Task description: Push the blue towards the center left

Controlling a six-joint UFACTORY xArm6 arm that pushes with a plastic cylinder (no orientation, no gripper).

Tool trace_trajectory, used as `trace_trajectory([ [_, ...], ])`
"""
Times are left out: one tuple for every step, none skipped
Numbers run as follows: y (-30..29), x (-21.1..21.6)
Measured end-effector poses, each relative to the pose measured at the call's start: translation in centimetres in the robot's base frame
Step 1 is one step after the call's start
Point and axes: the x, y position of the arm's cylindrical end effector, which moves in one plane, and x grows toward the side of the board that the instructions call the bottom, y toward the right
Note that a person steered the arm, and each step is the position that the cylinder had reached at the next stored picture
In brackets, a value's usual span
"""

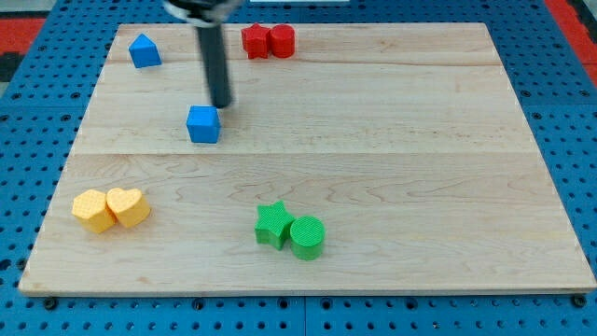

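A blue cube (202, 123) sits on the wooden board, left of the middle and above the half line. My tip (221, 105) stands just above and to the right of it, very close to its upper right corner; contact cannot be told. A second blue block, shaped like a small house (144, 50), lies near the board's top left corner.
Two red blocks (268, 41) sit together at the top middle. A yellow hexagon (92, 210) and a yellow heart (128, 206) touch at the bottom left. A green star (273, 224) and a green cylinder (306, 236) touch at the bottom middle. The board's left edge (70, 159) is nearby.
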Motion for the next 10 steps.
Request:
trace_trajectory([
  [7.5,4.4],
  [11.7,6.0],
  [6.5,9.6],
  [2.9,6.3],
  [0.4,7.2],
  [2.2,8.6],
  [-1.6,9.7],
  [-4.2,9.0],
  [-1.6,12.8],
  [-4.4,13.3],
])
